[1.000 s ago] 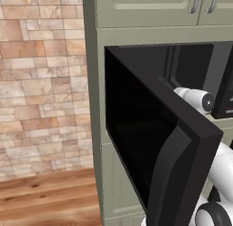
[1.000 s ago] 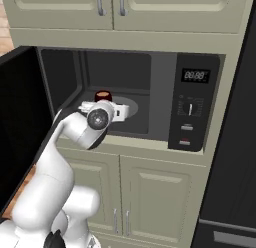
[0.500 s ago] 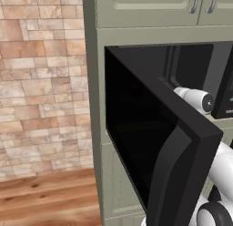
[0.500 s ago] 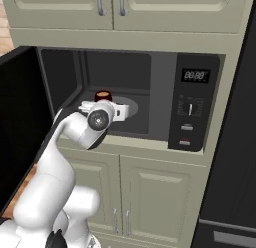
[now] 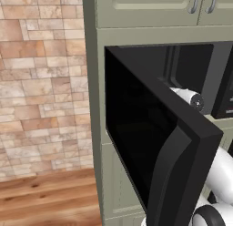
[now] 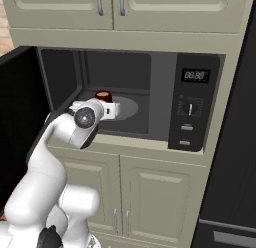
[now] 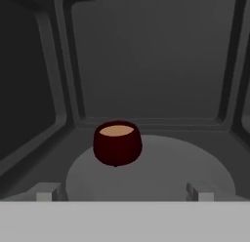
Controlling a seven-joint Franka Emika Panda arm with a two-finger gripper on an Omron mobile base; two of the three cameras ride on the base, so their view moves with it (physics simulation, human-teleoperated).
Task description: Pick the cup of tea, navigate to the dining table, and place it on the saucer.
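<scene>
A: What did the hand view give that the base views didn't?

B: The inside of the microwave up close. The cup stood upright on the round grey turntable, left of its middle, with pale brown tea up near the rim. The end effector had its two finger tips spread wide at the bottom corners, well short of the cup, gripping nothing.

A: And the right base view?

B: It showed the whole oven face: the dark control panel with a digital display, a dial and buttons on the right, and the open cavity on the left. The cup peeked out, maroon, just above the white wrist, on the turntable. The hand itself hid the finger tips there.

A: The left base view?

B: Mostly the door, swung open toward the camera, a glossy black slab with a thick squared edge. It blocked the cavity floor, so the cup couldn't be seen. A bit of white arm reached past the door's top edge.

A: Surroundings?

B: Pale sage cabinets with raised panels and thin metal handles, above and below the oven. A wall of rough tan and pink stone blocks stood to the left, over a warm wood-plank floor.
</scene>
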